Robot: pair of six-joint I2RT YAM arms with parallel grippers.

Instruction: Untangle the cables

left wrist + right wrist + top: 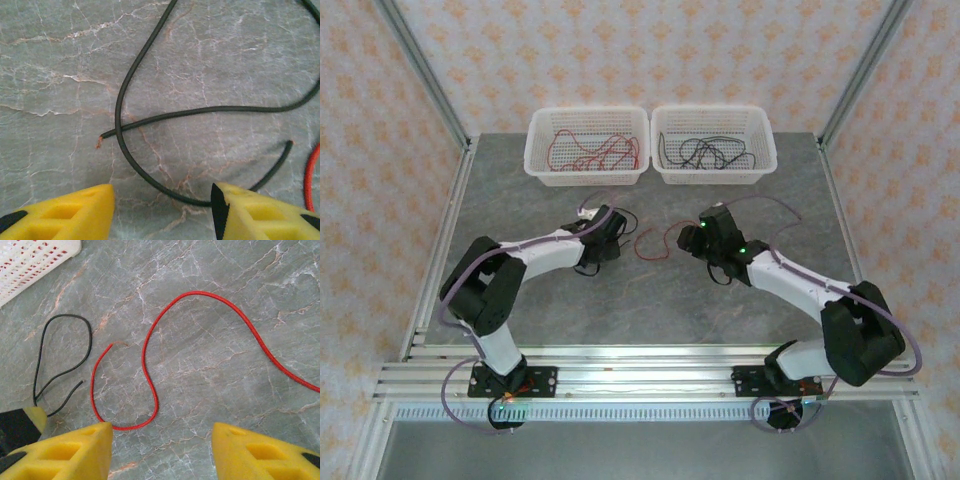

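Observation:
Two loose cables lie on the marble table between my arms. The black cable (118,107) forms a loop that crosses itself, with a bare copper end at the left. Its lower curve runs just ahead of my left gripper (162,202), which is open with nothing between its yellow fingers (75,210). The red cable (150,385) snakes over the table. Its bottom bend lies right in front of the left finger of my right gripper (162,445), also open and empty. From above, the left gripper (613,232) and right gripper (696,237) face each other across the red cable (655,243).
Two white baskets stand at the back: the left basket (534,150) holds red cables (595,155), the right basket (766,150) holds black cables (705,152). A basket corner (30,260) appears at the top left of the right wrist view. A red strand (310,175) lies at the right edge of the left wrist view.

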